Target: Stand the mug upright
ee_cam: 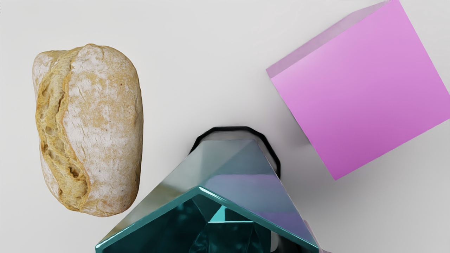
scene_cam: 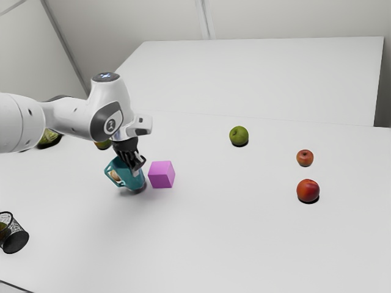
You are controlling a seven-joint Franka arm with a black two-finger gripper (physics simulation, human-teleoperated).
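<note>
Emblem (scene_cam: 110, 126) marks the arm (scene_cam: 72, 117); mug (scene_cam: 132, 180) tilts at tool (scene_cam: 139, 165), whose grip I can't tell

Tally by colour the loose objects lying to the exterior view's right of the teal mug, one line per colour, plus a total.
Pink: 1, the solid pink cube
Green: 1, the round green apple
Reddish: 2, the small orange-red apple and the round deep-red fruit
Total: 4
</note>
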